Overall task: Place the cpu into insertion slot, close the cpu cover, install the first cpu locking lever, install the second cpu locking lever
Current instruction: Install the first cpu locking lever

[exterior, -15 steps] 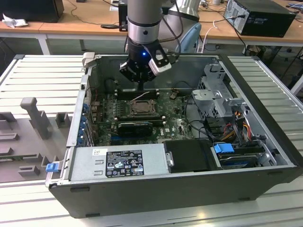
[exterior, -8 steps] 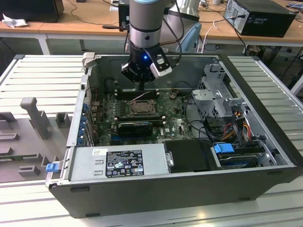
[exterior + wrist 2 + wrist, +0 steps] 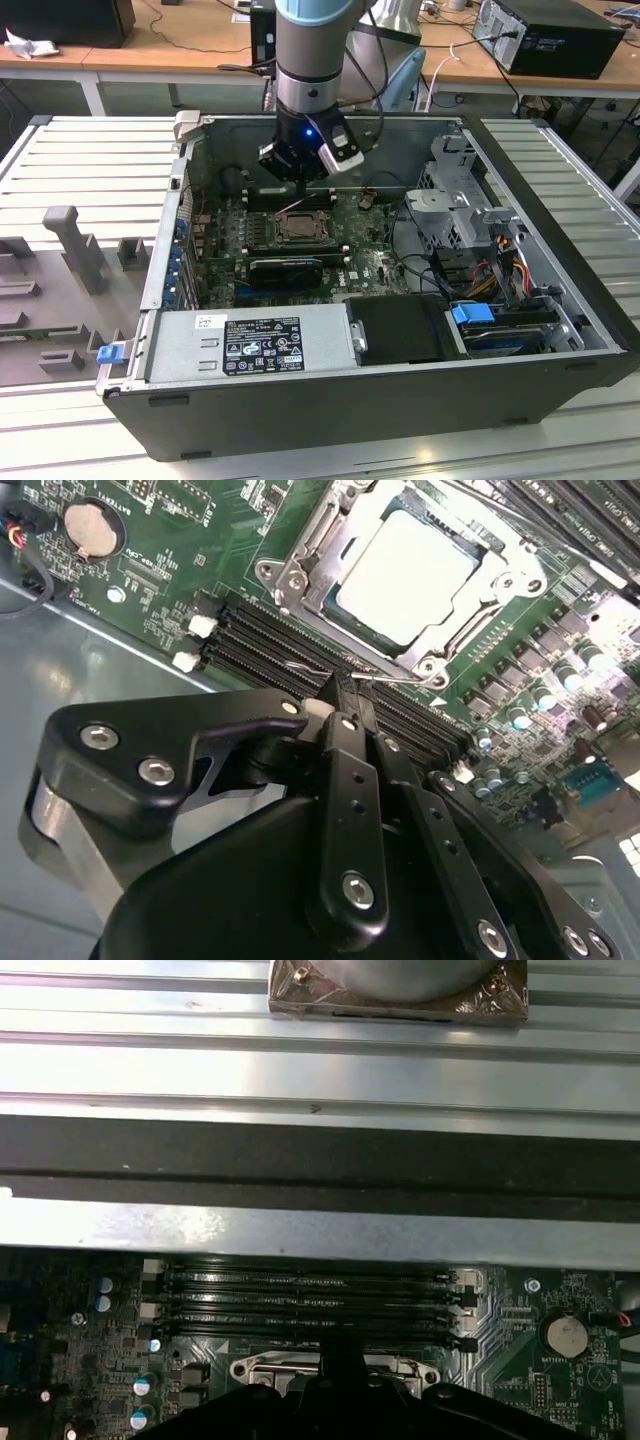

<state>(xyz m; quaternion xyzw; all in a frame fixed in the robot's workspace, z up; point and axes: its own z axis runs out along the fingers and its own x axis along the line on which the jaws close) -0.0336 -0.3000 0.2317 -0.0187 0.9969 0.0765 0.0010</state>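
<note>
Bench [image 3: 90, 150]: ribbed metal, well to the exterior view's left of the insertion slot [image 3: 298, 226]. It carries grey fixture blocks [image 3: 70, 240] and the open computer case [image 3: 400, 400].

Tool [image 3: 303, 178]: inside the case, just beyond the far edge of the insertion slot, above the black memory slots [image 3: 260, 630]. In the second wrist view it reads as narrow, fingers drawn together, with nothing clamped between them as far as can be judged.

Cpu [image 3: 405, 565]: seated flat in the insertion slot, pale metal face up.

Cpu cover [image 3: 300, 555]: appears to be down, framing the cpu.

Locking lever [image 3: 395, 677]: thin wire reaching from the insertion slot out over the memory slots. Its long axis slants away from the slot's edge, at an angle to the memory slots. The tool's tip sits right at it and meets it crosswise; contact cannot be told.

Drive cage [image 3: 455, 180]: to the exterior view's right of the insertion slot, well apart.
</note>
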